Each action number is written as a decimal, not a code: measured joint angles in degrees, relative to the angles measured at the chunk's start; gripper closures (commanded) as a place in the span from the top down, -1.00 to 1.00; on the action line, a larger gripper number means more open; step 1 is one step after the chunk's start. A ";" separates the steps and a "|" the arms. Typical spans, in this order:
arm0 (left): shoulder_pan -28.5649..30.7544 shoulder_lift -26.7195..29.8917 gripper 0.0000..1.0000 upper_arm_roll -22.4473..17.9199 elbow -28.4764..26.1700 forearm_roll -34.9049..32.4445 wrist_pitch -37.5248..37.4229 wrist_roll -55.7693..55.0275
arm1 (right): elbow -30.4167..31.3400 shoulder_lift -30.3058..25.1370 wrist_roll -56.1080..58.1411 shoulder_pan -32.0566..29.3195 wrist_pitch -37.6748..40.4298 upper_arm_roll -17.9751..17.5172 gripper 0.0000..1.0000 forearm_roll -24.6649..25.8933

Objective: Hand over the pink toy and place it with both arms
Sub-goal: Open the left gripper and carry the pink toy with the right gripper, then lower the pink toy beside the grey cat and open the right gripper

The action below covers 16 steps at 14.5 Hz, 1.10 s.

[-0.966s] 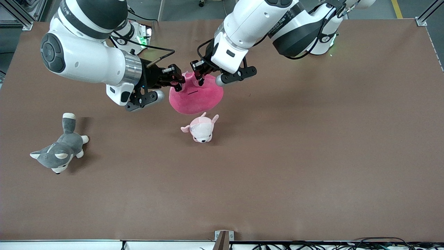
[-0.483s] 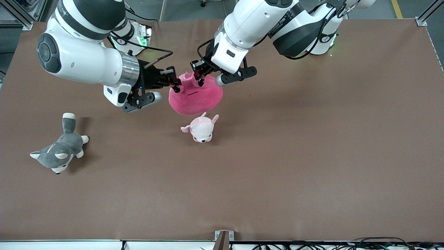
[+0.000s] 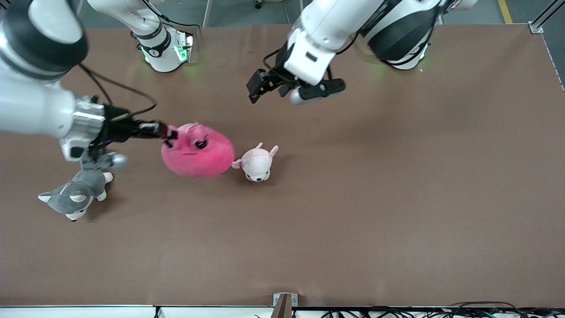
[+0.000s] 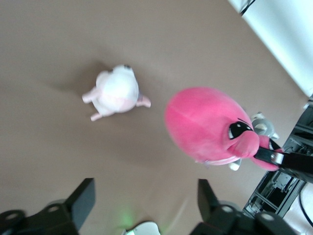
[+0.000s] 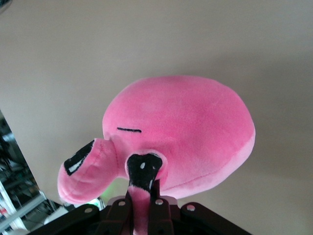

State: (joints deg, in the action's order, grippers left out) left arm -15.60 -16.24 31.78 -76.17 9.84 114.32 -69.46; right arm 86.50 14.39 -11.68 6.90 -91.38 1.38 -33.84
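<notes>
The right gripper [image 3: 168, 136] holds the pink toy [image 3: 197, 150] above the bench [image 3: 397, 198], jaws pinching its edge, beside a small pale plush [image 3: 257, 164]. The left gripper [image 3: 265, 88] hangs over the bench, jaws spread and empty.

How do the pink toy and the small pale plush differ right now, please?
The pink toy is a large, round, hot-pink blob; the pale plush is smaller, pale pink and white, with limbs. The pink toy hangs from the right gripper, shut on its edge; the pale plush lies on the table, untouched. The left gripper is open, over bare table. Both are soft animal toys.
</notes>
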 measured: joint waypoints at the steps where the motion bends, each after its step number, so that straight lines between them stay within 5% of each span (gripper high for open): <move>1: 1.94 2.12 1.00 -0.02 0.21 -0.01 -2.30 2.27 | 0.10 2.22 2.08 -2.52 -0.04 0.02 -0.99 0.00; 5: 9.98 11.40 1.00 -0.19 0.53 -0.02 -17.57 15.64 | -1.93 12.26 12.16 -7.77 -0.94 0.00 -0.99 -0.04; 9: 19.25 15.99 1.00 -0.44 -0.19 -0.29 -32.48 31.71 | -3.95 15.67 18.67 -8.28 -0.91 -0.05 -0.99 -0.04; 16: 38.27 15.32 1.00 -0.77 -5.02 -1.69 -34.98 56.60 | -2.94 18.49 24.94 -11.26 1.75 -0.04 -0.98 -0.04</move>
State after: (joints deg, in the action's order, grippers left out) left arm 22.67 -0.92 31.01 -81.19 8.15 79.34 -12.86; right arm 83.56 32.87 13.26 -4.36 -89.63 1.33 -33.88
